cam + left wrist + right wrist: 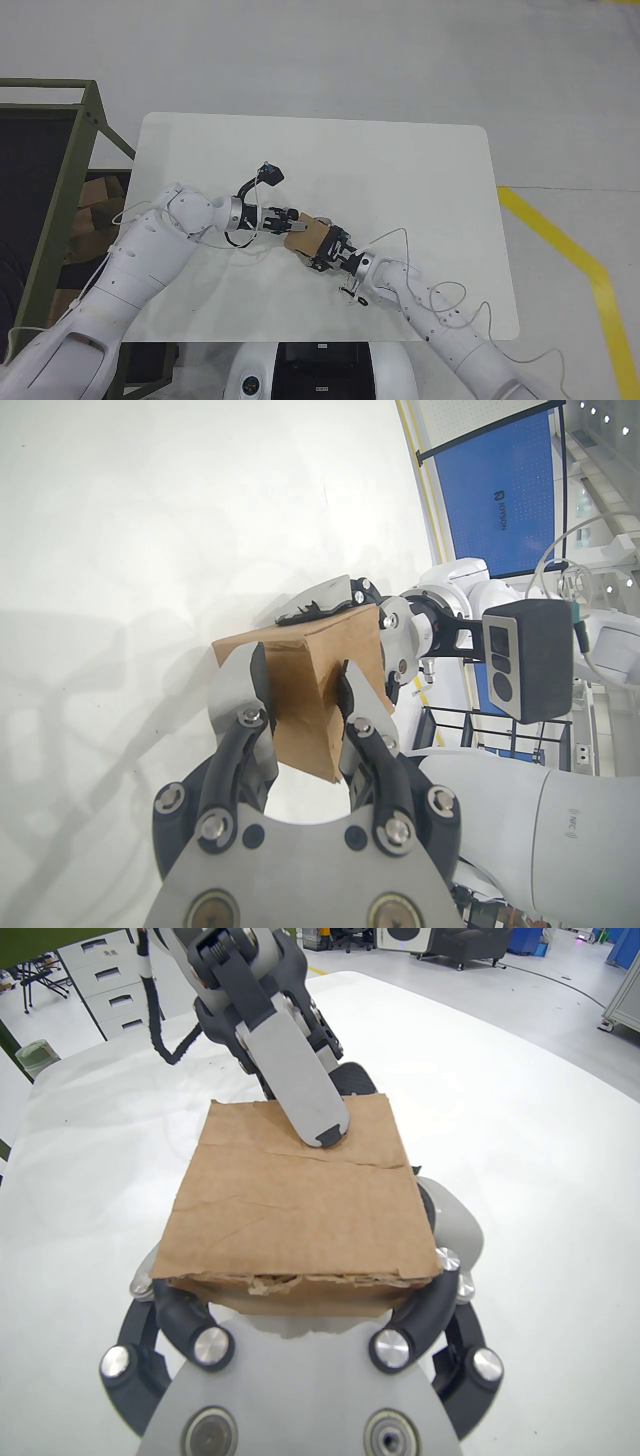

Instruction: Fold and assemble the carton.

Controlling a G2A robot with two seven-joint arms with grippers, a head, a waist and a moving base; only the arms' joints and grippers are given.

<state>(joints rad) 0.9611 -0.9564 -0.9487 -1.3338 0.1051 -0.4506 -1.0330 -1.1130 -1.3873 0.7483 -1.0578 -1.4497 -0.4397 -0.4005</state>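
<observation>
White, matte tabletop (pixel 420 160) with rounded corners carries the work. I see the carton (pixel 308 236), brown corrugated cardboard with creased faces and a frayed edge, partly folded into a boxy shape. It sits about midway between the side edges, nearer the front edge. My left gripper (pixel 295 662) is partly open at one end, and the right gripper (pixel 323 250) pinches the carton from the opposite end. Wide tabletop stretches toward the far edge and both far corners.

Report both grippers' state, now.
Left gripper: partly open, at the carton but not holding it.
Right gripper: closed, holding the same carton.
</observation>
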